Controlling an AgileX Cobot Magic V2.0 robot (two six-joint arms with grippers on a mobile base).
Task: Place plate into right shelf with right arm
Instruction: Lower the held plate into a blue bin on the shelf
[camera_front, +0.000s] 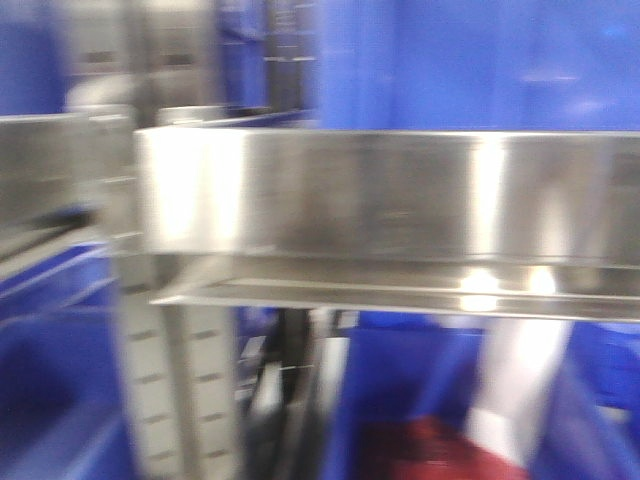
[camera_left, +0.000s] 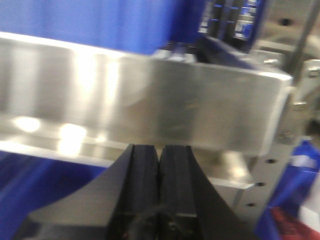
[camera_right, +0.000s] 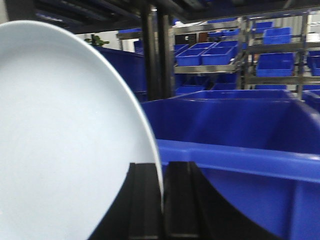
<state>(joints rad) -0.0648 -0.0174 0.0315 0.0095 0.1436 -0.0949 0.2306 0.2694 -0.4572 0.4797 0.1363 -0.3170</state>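
Blue plastic bins (camera_right: 240, 150) crowd shiny stainless-steel shelf (camera_front: 400, 195); right tool (camera_right: 161, 172) grips glossy white round plate (camera_right: 65, 140) by rim, prob. mid-carry, nxt: ease onto shelf; left tool (camera_left: 159, 155) clenched, empty.

The left hand (camera_left: 159, 151) sits just below the shelf (camera_left: 150, 100) and its broad steel rail, black fingers (camera_left: 142, 170) pressed together. Above the rail is a blue bin (camera_left: 90, 22) — at the rail's right end, a perforated upright (camera_left: 272, 175).

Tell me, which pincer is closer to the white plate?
Right. The right pincer grips the plate by its edge. The left pincer is shut on nothing, facing a shiny steel rail, with no plate in its view.
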